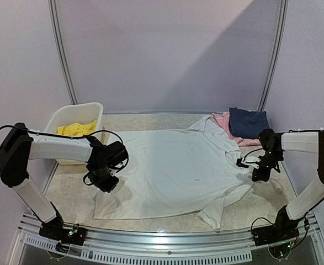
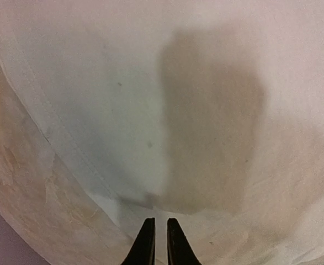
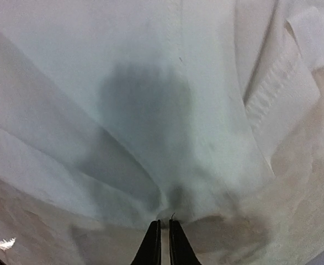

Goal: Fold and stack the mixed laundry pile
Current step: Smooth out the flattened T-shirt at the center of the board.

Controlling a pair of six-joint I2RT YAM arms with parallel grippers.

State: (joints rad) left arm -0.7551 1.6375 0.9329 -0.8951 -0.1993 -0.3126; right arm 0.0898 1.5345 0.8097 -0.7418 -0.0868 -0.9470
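One table [image 1: 145, 121] holds the big white T-shirt [image 1: 173, 165], spread nearly flat. My left jaws are pinched on its left edge, and my right jaws on its right edge. I think I should lift both sides together, slowly, so the cloth stays smooth.

No legible text, label or number on anything.

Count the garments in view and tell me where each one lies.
4: a white T-shirt spread mid-table; a yellow garment in the white basket, rear left; a pink garment rear right; a navy garment atop the pink one. The basket may hide more.
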